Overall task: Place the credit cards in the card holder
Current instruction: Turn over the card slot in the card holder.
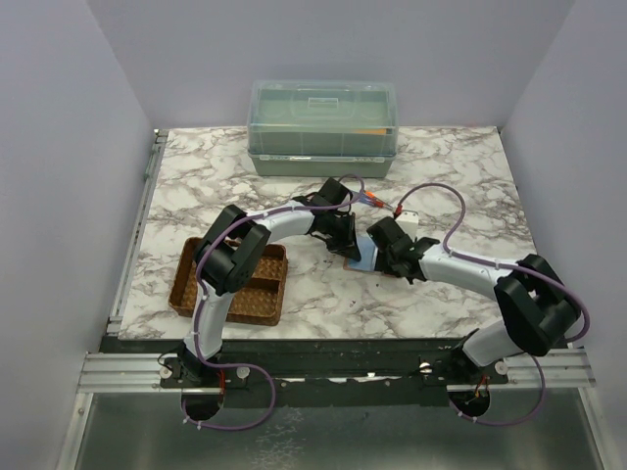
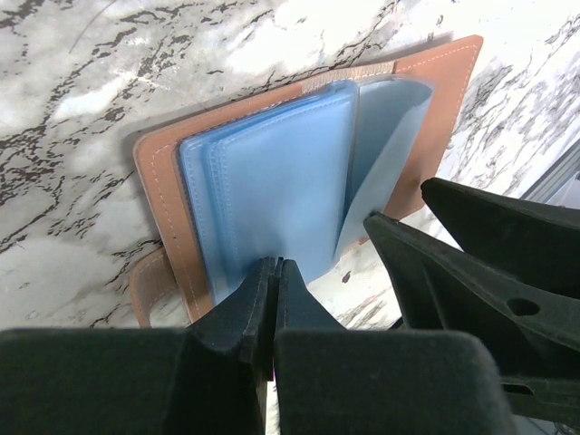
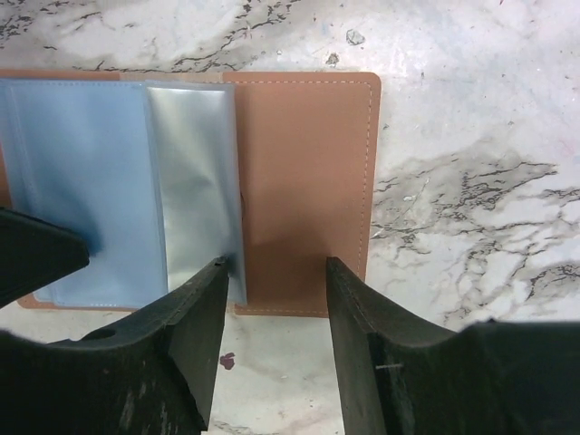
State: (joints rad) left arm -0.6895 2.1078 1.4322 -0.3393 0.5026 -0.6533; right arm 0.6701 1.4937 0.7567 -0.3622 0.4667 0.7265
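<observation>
Two arms crowd the open card holder (image 3: 308, 181) mid-counter (image 3: 471, 136), with no card in either grip.
Pressed together, the left fingers (image 2: 246, 308) sit at the edge of the blue sleeves (image 2: 272, 181); the right fingers (image 3: 195, 335) are spread at the loose sleeve (image 3: 195, 181). Risk: closing off-line could pinch two leaves at once, or drag the holder sideways and flop the pockets shut.

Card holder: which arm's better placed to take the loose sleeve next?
Right. The right gripper has open jaws at the card holder's edge, one finger beside the loose sleeve. The left gripper is shut, tips on the blue sleeve stack, probably pinning it.
</observation>
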